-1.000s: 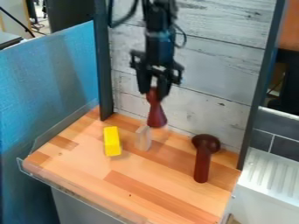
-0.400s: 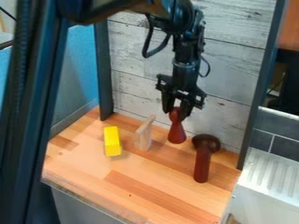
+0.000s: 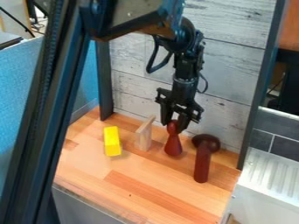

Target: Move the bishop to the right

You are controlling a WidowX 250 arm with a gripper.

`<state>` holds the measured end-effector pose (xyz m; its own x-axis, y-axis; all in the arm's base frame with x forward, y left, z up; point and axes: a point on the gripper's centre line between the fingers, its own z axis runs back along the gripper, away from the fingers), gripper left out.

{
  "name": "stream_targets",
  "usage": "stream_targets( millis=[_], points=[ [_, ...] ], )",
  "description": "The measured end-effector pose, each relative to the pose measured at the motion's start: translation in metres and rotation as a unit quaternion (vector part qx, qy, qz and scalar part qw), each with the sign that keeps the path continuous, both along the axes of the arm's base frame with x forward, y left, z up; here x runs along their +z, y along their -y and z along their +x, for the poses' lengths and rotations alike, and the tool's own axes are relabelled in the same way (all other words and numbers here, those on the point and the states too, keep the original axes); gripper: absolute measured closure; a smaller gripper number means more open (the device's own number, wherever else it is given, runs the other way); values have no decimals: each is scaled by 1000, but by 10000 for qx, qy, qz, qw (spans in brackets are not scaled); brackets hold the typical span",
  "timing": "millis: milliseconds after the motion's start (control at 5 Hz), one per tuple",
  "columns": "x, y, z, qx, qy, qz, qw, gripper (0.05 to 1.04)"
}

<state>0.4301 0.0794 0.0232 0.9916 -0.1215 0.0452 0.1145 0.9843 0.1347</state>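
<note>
My claw (image 3: pixel 175 126) drawn in around red bishop (image 3: pixel 173 146), one finger each side of its narrow head, gap only as wide as that head. Bishop directly below my claw, long axis near upright, head up into my grip, flared base down; cannot tell if base touches wooden surface (image 3: pixel 140 186). Pale wooden piece (image 3: pixel 144 136) near, left of my claw in view; dark brown round-headed piece (image 3: pixel 202 164) near, right and lower

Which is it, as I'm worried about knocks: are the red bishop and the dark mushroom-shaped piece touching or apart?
Apart. The camera view shows a strip of wooden surface between the red bishop and the dark mushroom-shaped piece.
</note>
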Motion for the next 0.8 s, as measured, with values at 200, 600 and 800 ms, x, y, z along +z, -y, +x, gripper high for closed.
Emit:
stream_targets(
  millis=[200,600,800],
  points=[
    [-4,1,1,-63,-6,-6,10000,518],
    [-10,5,-3,-93,-4,-311,9995,72],
    [34,0,-3,-64,425,-662,9969,77]
  ],
)
